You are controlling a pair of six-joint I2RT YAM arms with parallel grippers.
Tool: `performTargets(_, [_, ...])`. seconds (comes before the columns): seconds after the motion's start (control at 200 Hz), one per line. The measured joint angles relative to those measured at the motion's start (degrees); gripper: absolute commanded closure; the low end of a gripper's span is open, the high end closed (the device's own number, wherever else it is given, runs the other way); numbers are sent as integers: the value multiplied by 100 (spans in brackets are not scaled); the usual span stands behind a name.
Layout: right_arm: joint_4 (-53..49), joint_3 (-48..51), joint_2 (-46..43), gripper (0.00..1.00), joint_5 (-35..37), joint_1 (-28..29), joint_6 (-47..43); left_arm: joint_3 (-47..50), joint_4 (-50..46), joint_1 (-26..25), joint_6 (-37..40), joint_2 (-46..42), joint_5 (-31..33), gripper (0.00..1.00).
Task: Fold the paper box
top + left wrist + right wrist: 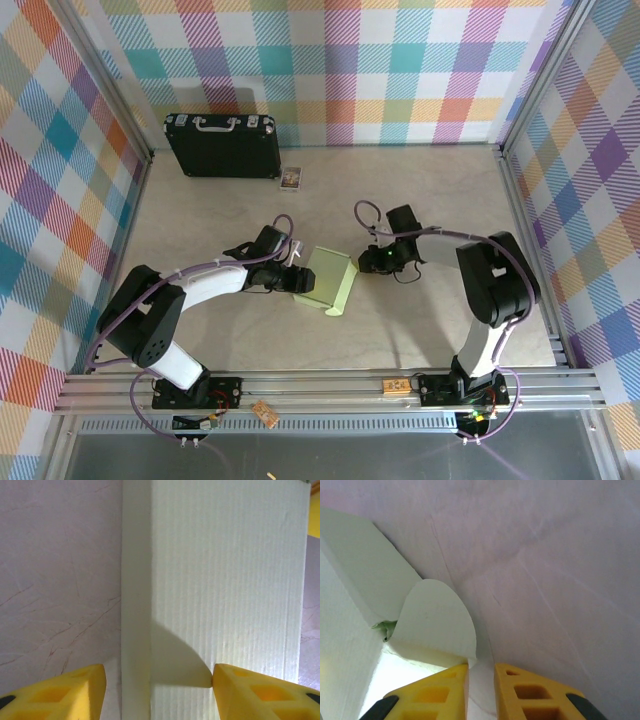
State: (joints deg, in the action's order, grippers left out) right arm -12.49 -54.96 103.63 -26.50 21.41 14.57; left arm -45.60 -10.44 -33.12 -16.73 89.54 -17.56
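The pale green, ribbed paper box (330,280) sits mid-table. At its nine o'clock the left gripper (159,675) straddles a box edge, partly open. At three o'clock the right gripper (481,672), barely parted and empty, could crease the rounded tab (437,620) if it pushes in.

Paper box (328,280): thin pale-green card, matt, its faces finely ribbed. Table (440,190): smooth pale surface with faint marble-like veining and a low sheen. Left gripper (158,680) and right gripper (481,680): fingers (60,692) of yellow moulded plastic, semi-matt. Black case (222,150): dark shell with a bright metal handle (222,123).
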Motion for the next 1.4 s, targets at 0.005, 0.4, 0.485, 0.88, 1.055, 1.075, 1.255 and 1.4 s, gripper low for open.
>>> performTargets(0.005, [0, -11, 9, 80, -2, 0, 0, 0, 0, 0, 2, 0, -2, 42])
performTargets(0.4, [341, -321, 363, 77, -599, -9, 232, 11, 79, 0, 35, 31, -55, 43])
performTargets(0.485, [422, -321, 372, 77, -627, -9, 302, 13, 101, 0, 37, 31, -61, 43])
performTargets(0.88, [457, -350, 197, 68, -243, -164, 407, 24, 140, 0, 118, 31, -28, 43])
performTargets(1.055, [343, -658, 203, 72, -120, -236, 402, -20, 63, 0, 142, 31, 55, 43])
performTargets(1.075, [341, -702, 208, 73, -122, -240, 404, -26, 52, 0, 142, 31, 63, 43])
performTargets(1.255, [435, -793, 345, 76, -297, -227, 407, -81, 7, 0, 146, 59, 114, 43])
performTargets(1.4, [422, -807, 723, 76, -380, -160, 398, -216, 2, 0, 192, 188, 138, 43])
